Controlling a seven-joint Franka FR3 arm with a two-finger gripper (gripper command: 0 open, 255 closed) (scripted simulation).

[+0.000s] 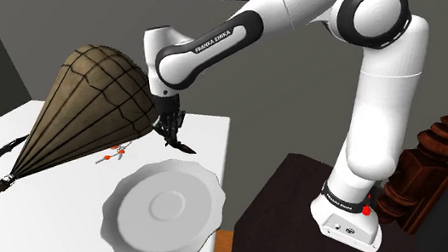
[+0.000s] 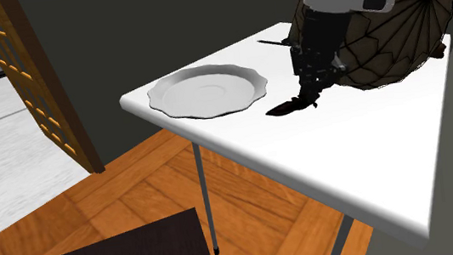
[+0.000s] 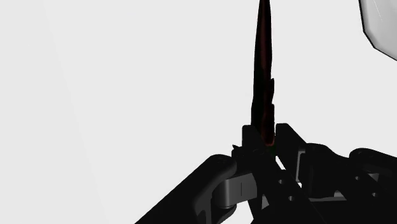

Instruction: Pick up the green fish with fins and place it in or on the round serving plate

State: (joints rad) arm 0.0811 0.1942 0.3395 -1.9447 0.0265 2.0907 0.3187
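I see the gripper (image 1: pixel 172 135) clamped on the fish (image 1: pixel 184 146), which renders dark, nearly black. It sits low over the white table (image 1: pixel 51 212), just beside the round plate (image 1: pixel 132 242), not on it. The arm (image 1: pixel 217 38) reads FRANKA EMIKA.

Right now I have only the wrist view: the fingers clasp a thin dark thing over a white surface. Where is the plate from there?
Observer: In the second exterior view the round white plate sits on the table, to that view's left of the dark fish held in the gripper. They are close together but apart.
Operator: Is anything crowding the hand?
Observer: Yes. In the shoulder view a big brown umbrella lies on the table right next to the gripper, on that view's left, on the side away from the plate.
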